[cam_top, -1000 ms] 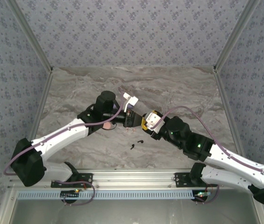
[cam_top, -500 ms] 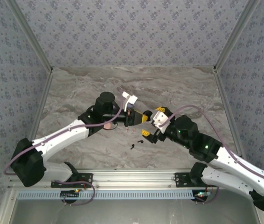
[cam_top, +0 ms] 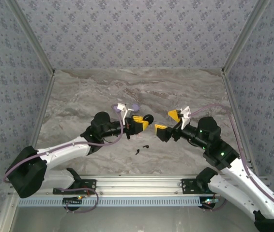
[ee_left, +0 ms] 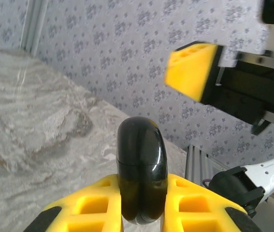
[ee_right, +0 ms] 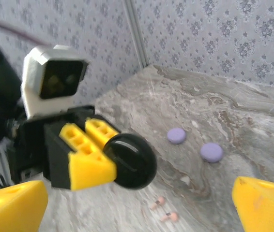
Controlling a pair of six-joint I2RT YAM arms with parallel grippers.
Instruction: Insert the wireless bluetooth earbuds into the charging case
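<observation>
My left gripper (cam_top: 143,122) is shut on the black round charging case (cam_top: 148,119), held above the table. In the left wrist view the case (ee_left: 141,169) stands clamped edge-on between the yellow fingers (ee_left: 93,203), its lid seam closed. My right gripper (cam_top: 167,122) hangs open just right of the case, nothing between its fingers (ee_right: 265,205). Two black earbuds (cam_top: 141,149) lie on the marble below the grippers. In the right wrist view two pinkish earbuds (ee_right: 163,210) lie on the table under the case (ee_right: 133,161).
Two lilac coin-like discs (ee_right: 176,135) (ee_right: 211,152) lie farther back on the marble table (cam_top: 79,96). Patterned walls close off the back and both sides. An aluminium rail (cam_top: 137,183) runs along the near edge.
The right gripper has opened wide and drawn back to the right, off the case. The left gripper stays shut on the case and has shifted it slightly.
</observation>
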